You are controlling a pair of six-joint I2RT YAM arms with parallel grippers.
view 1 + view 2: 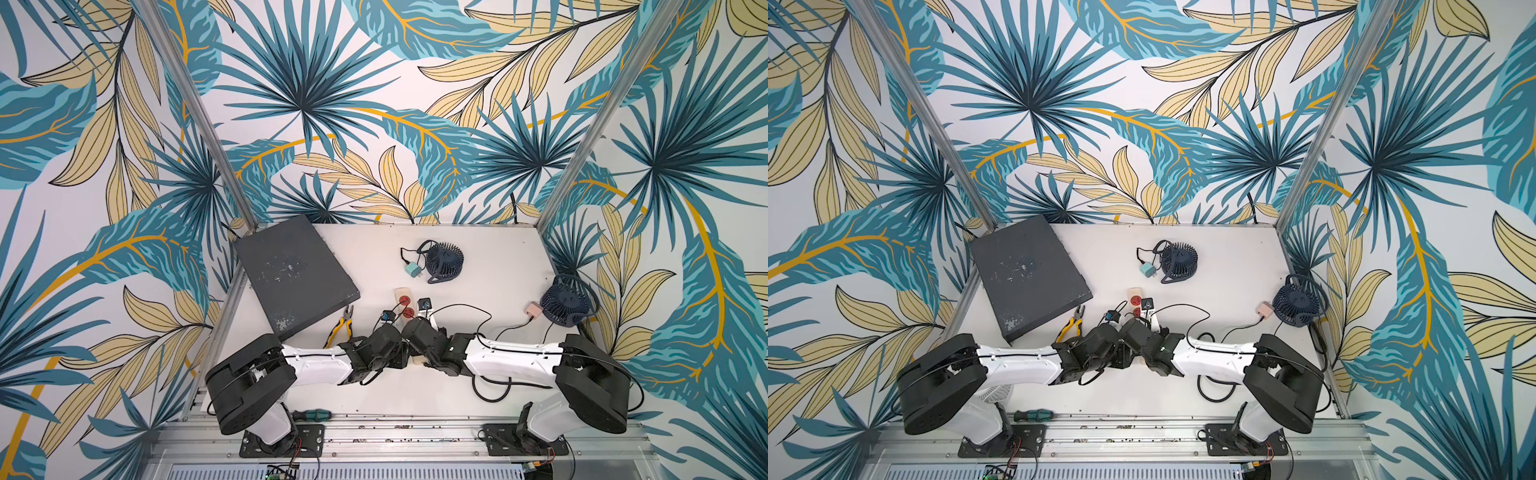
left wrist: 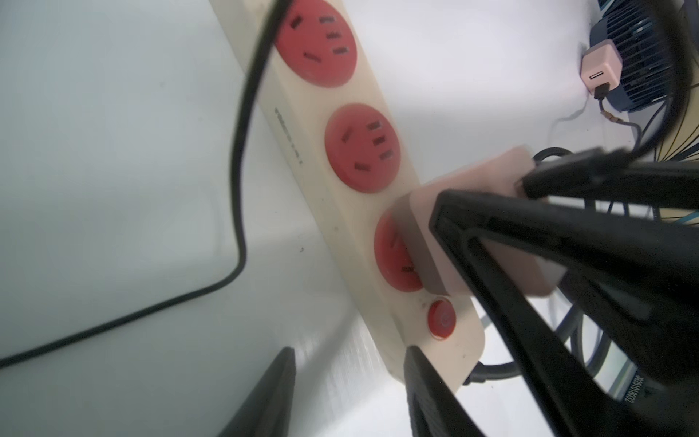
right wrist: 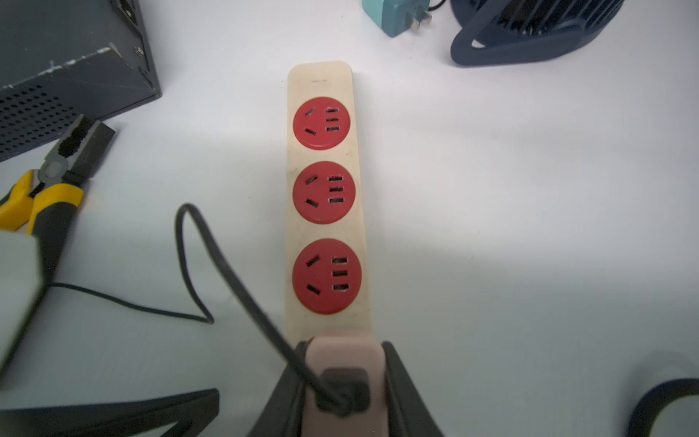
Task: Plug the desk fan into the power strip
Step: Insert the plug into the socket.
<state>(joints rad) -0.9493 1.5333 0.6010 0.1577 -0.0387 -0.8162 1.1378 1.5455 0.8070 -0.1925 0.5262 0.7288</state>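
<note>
Your right fingers are clamping the pink plug from both sides. The plug is sitting over the socket next to the red button, at the lower right of the left wrist view. The strip is lying mid-tabletop in both top views, and three of its sockets are showing free in the right wrist view. Your left fingers are standing apart and gripping nothing. One of them is at the strip's button end, touching or not I cannot tell. Whether the pins are entering is hidden. You should be pressing straight into the socket, keeping the plug square to its face, bracing the strip's end with the left arm, and leaving the black cord slack.
</note>
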